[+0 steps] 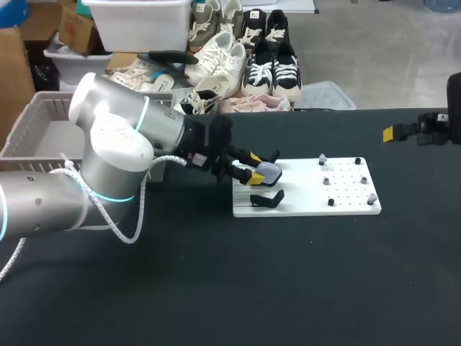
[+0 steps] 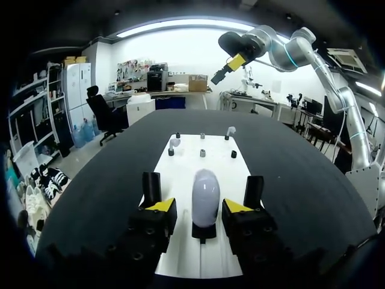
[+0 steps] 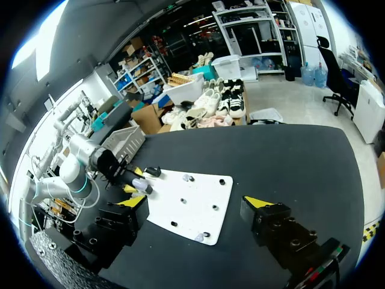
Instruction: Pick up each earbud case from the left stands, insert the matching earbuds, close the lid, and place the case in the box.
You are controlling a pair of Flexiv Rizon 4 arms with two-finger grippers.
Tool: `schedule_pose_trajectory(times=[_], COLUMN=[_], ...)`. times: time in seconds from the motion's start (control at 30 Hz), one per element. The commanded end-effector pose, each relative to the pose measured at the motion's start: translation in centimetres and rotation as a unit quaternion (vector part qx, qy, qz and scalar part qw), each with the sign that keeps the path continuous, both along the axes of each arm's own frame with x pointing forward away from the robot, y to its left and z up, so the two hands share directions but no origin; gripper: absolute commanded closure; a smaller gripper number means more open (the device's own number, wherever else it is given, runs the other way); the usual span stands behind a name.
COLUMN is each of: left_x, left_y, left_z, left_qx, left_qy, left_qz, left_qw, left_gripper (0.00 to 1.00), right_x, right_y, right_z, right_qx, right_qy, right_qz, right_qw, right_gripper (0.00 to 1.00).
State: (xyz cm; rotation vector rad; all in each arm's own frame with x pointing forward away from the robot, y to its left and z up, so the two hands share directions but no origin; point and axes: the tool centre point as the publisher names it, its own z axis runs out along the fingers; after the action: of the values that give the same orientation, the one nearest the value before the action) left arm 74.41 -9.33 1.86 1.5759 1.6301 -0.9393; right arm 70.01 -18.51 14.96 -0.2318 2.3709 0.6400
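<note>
Left gripper (image 2: 198, 208) open, fingers straddling the earbud case (image 2: 205, 194), slim gap each side, no contact. Case upright on a black stand (image 2: 203, 233), left end of the white board (image 1: 302, 205). Board mid black table (image 1: 216, 288), well in from its edges. Right gripper (image 3: 195, 208) open, well apart near the table's right edge. Basket (image 1: 36, 122) far left, behind the left arm. Case: smooth oval, pale lavender-grey

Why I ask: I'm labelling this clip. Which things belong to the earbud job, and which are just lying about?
Job: earbud case between the fingers of the open left tool; white board; grey earbuds on its pegs; mesh basket, likely the box.
Idle: empty black stand; right tool, open, away from the board.
</note>
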Motion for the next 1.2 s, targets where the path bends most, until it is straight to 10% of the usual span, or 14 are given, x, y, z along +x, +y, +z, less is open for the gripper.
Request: schedule_pose_trajectory(times=[0.03,0.33,1.0,1.2], left_x=[0.29,0.33,-0.16,-0.04], left_y=[-0.23,-0.25,-0.47,-0.1], left_z=[-0.18,-0.27,-0.52,-0.11], left_qx=[0.0,0.001,0.0,-0.003], left_qy=[0.0,-0.005,-0.001,-0.001], left_qz=[0.001,0.005,0.009,0.015], left_qw=[1.0,1.0,1.0,1.0], left_gripper=[0.5,0.42,0.61,1.0], right_x=[0.07,0.07,0.07,0.07], right_y=[-0.08,-0.08,-0.08,-0.08], right_z=[-0.04,-0.04,-0.04,-0.04], right_qx=[0.001,0.001,0.001,0.001], right_qy=[0.0,0.0,0.0,0.0], right_qz=[0.002,0.002,0.002,0.002], right_qw=[1.0,1.0,1.0,1.0], right_gripper=[0.0,0.0,0.0,0.0])
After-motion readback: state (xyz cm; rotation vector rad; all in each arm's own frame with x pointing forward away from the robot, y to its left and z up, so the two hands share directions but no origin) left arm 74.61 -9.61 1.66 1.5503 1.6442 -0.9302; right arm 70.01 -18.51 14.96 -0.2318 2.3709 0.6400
